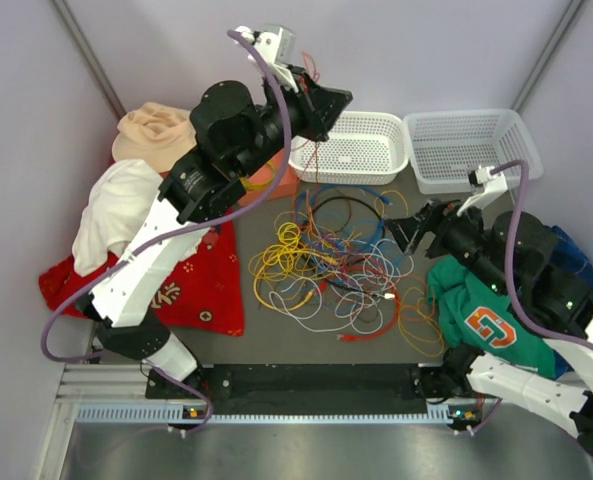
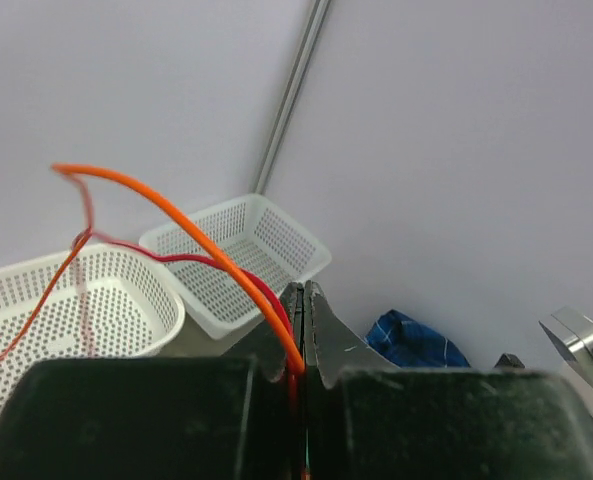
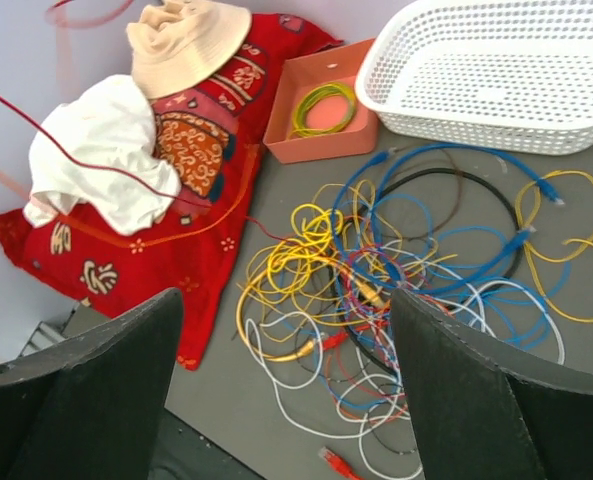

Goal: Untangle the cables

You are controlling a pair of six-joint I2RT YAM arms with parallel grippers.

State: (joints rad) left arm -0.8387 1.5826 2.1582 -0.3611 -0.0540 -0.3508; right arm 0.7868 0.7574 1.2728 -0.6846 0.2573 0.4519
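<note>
Starting at the left, a red patterned cloth [image 1: 201, 285], a white garment [image 1: 116, 210] and a beige hat [image 1: 156, 135] lay heaped by the wall, apart from the work. Above them the left claw [image 2: 304, 300] was raised high near the left white basket [image 1: 351, 148], its jaws pressed shut on a red-orange cable [image 2: 176, 215] that arched up from the pinch and trailed down toward the table [image 1: 266, 345]. Lifting one strand this high was probably meant to draw it free of the knot. In the middle, the cables [image 1: 336, 265] lay on the table as a loose tangle of yellow, white, blue, black and red loops, just in front of that basket and the right white basket [image 1: 466, 150]. Farther right, the right claw [image 3: 286, 390] hovered over the tangle's right edge, its jaws spread wide with nothing between them, seemingly poised to grasp the strand hanging from the left claw. A green shirt [image 1: 481, 320] lay under that arm.
</note>
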